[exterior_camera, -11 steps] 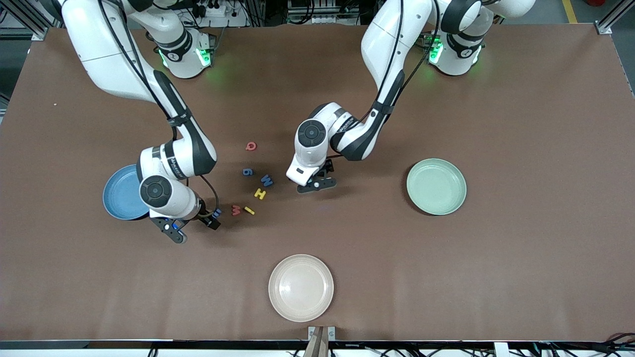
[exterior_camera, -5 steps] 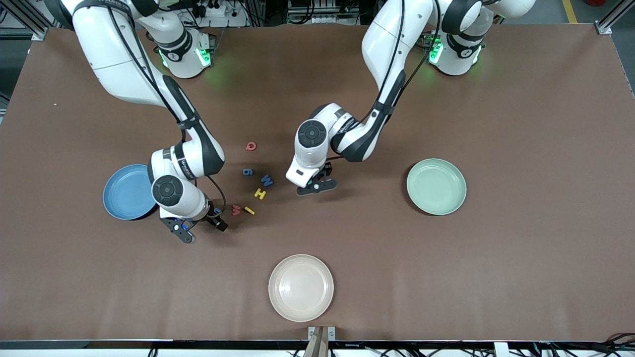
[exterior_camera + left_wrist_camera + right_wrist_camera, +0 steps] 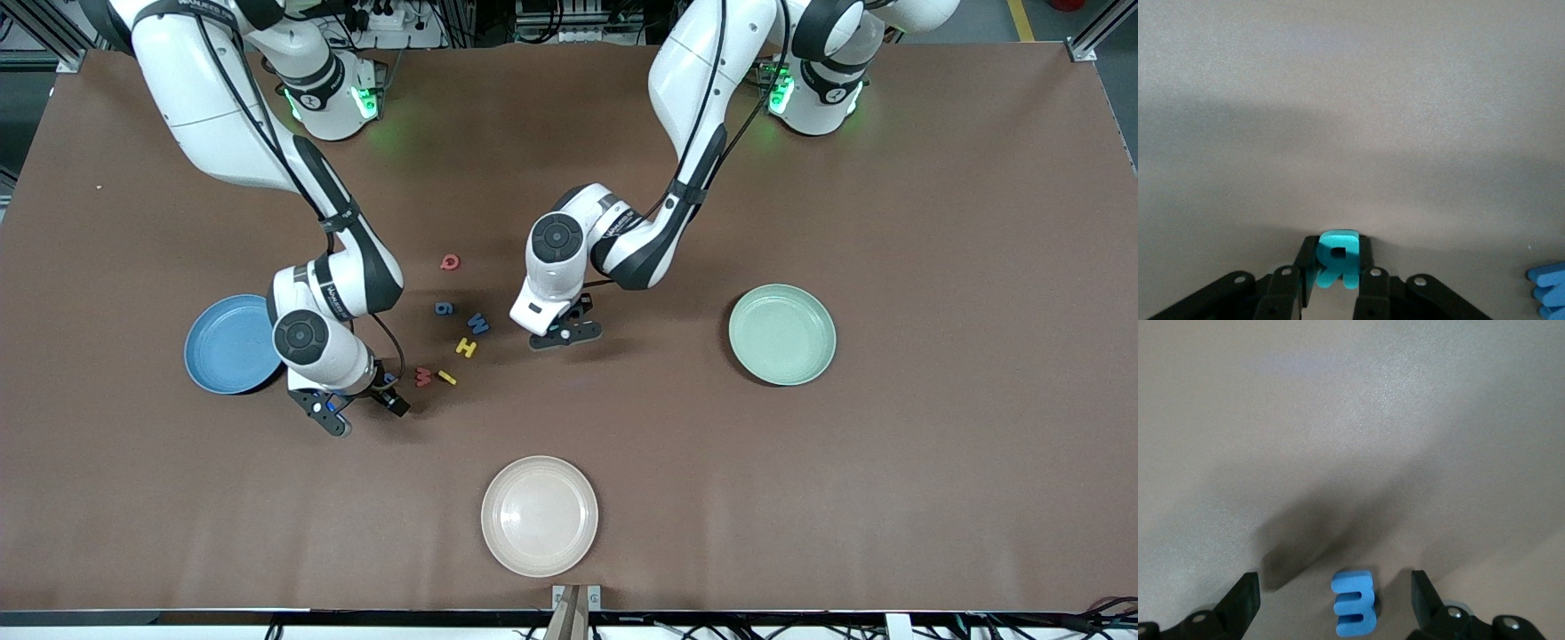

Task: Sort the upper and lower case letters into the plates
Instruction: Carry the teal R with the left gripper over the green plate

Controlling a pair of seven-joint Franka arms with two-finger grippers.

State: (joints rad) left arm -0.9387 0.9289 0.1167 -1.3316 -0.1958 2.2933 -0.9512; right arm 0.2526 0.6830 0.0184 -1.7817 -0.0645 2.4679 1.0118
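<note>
My left tool [image 3: 1331, 293] is clamped on a teal letter R [image 3: 1337, 259], which lies flat between the pads, low over the bare counter [image 3: 933, 222] beside the loose letters. The green plate [image 3: 782, 334] sits well apart, toward my left arm's end. The grip looks narrow and catches only part of the letter, so I judge it could twist or slip out on the lift and carry, since a piece this small and light gives the pads little to hold.

My right tool [image 3: 1331, 600] is spread wide and holds nothing. It hangs low with a blue E-shaped letter [image 3: 1353, 602] lying flat between its fingers, just beside the blue plate [image 3: 227, 345]. If it closes off-centre, I think one finger could nudge the letter sideways instead of pinching it.

Six letters lie on the counter between my arms: the red letter [image 3: 450, 261], the blue one [image 3: 444, 308], the blue W [image 3: 478, 324], the yellow H [image 3: 466, 347], and a red piece [image 3: 424, 376] touching a yellow bar [image 3: 447, 378]. That pair is near my right tool, so a careless swing might scatter them. The cream plate [image 3: 539, 516], nearest the front camera, is no target, and a drop there would be a mis-sort
</note>
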